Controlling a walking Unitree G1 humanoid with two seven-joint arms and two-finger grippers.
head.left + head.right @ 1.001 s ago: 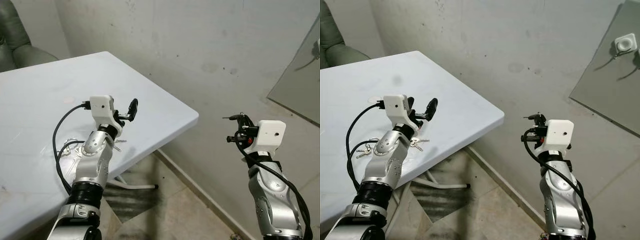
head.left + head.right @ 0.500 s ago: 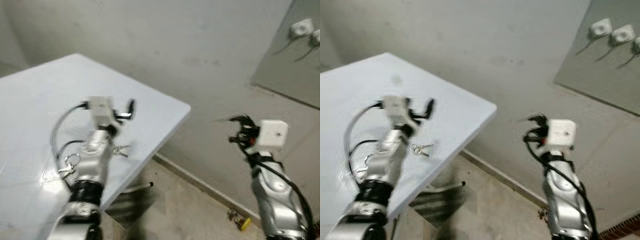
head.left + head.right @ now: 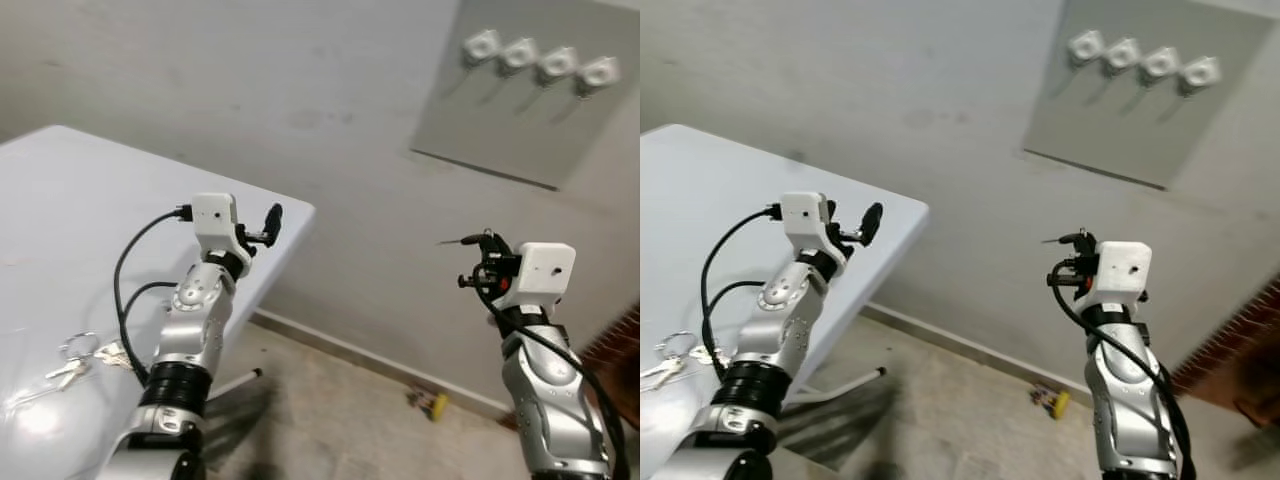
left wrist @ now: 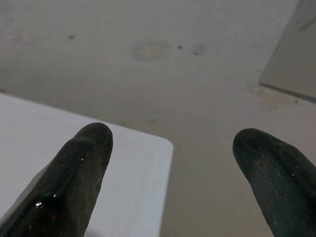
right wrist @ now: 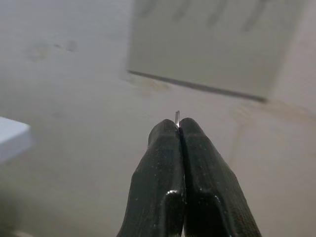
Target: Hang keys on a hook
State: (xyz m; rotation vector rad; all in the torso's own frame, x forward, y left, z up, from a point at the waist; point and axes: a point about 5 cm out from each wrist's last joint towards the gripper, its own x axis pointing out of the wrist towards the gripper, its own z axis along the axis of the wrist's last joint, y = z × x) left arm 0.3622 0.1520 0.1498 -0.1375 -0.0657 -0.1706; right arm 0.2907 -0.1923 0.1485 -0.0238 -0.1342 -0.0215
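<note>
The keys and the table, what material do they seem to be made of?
The keys look like metal with a bright silvery finish: they glint, and their ring is thin. The table seems to be white plastic, smooth and a little glossy, with a rounded moulded corner, though paint cannot be excluded.

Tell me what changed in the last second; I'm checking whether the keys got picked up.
The whole robot swung right toward the wall, bringing the board with four hooks into view. Nothing was grasped or released: keys still lie on the table, left gripper open, right gripper shut.

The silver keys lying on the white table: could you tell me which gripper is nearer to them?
Left. The left gripper hovers above the table's far edge; the right gripper is off beside the wall.
</note>
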